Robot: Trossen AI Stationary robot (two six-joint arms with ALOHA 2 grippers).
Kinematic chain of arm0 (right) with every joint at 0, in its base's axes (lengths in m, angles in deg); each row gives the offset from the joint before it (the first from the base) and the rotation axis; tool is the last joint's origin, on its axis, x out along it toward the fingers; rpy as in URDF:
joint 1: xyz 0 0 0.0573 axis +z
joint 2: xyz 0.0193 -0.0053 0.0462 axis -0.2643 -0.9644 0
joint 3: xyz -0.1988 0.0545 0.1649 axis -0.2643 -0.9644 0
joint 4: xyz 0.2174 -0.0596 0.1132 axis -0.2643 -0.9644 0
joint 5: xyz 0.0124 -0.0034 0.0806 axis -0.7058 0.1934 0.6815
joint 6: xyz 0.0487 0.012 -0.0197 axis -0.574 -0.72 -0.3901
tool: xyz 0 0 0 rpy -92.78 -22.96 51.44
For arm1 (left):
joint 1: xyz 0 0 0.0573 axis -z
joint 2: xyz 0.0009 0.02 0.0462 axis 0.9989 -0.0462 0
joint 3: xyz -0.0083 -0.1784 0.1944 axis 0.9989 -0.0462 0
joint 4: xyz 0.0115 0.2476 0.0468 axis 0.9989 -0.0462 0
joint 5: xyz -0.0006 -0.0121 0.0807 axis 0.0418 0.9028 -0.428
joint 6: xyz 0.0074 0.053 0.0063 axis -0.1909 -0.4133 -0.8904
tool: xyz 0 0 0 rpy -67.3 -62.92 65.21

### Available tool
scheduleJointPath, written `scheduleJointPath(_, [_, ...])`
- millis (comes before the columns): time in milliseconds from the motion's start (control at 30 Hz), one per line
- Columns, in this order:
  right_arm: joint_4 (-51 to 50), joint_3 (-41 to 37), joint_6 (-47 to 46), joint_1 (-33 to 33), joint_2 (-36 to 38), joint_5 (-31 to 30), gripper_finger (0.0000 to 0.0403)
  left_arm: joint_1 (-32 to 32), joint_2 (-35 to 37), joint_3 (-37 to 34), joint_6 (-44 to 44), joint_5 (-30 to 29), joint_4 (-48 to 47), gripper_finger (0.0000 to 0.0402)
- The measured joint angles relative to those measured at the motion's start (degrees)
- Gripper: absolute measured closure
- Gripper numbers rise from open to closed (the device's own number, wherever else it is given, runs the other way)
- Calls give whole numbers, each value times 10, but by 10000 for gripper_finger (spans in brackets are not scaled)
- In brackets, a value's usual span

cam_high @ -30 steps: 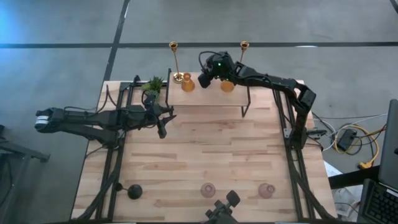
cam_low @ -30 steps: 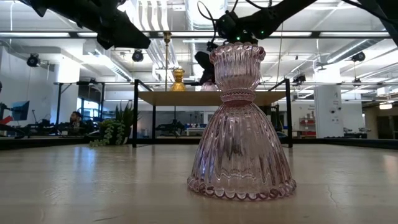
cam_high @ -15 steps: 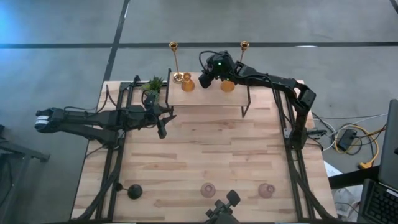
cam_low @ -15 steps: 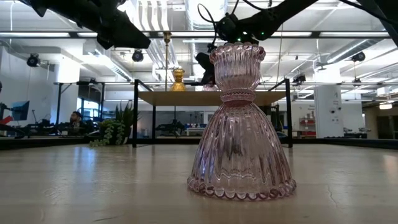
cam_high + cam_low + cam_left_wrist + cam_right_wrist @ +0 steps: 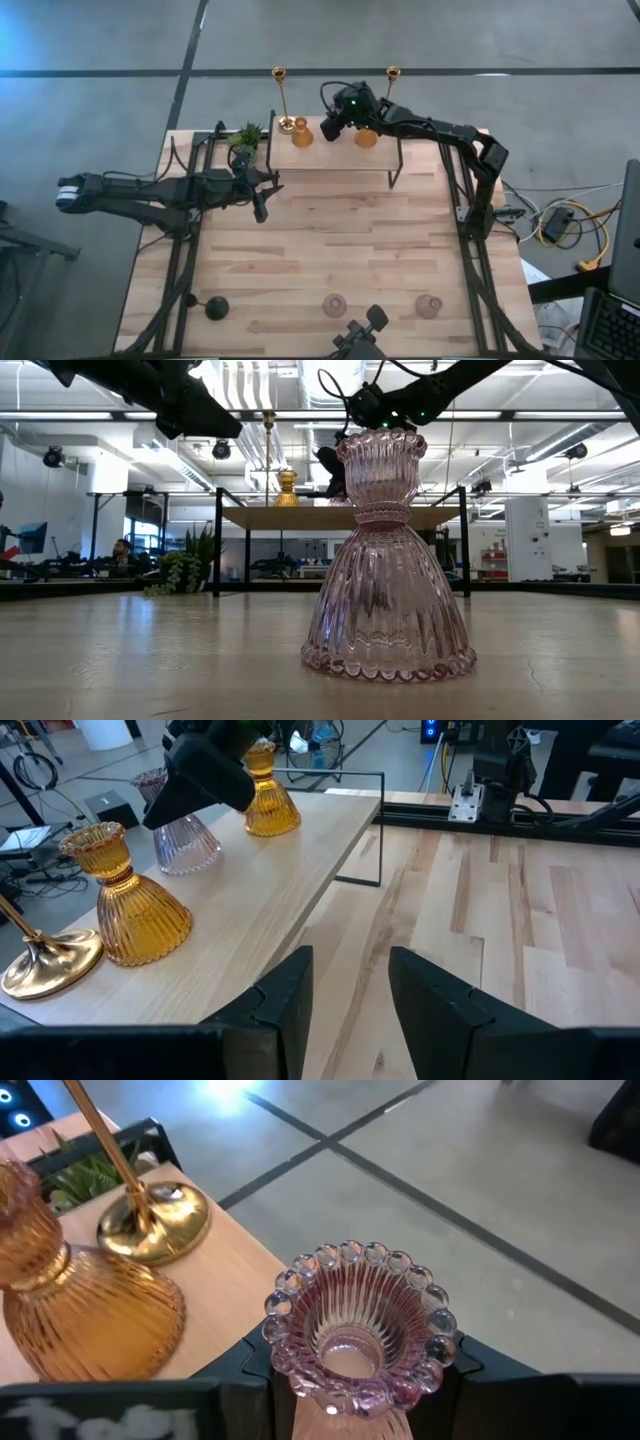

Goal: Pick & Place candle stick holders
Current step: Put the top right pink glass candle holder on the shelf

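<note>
right wrist view: gripper [image 5: 352, 1370] clasps pink holder [image 5: 355, 1335].

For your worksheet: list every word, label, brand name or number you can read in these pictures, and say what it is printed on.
None can be read.
Pale marks on the dark strip at the right wrist view's lower edge: too blurred to read.
No lettering shows on the pink glass holder or the amber glass holders.

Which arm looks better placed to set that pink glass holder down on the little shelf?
The right. Its gripper already flanks the pink glass holder over the shelf, between the amber holders. The left gripper is open, off the shelf.
</note>
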Motion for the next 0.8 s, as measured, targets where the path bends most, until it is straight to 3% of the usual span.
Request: scheduleJointPath(800, [-2, 0, -6, 0, -7, 4, 281, 0, 0, 0, 2, 12, -1, 264])
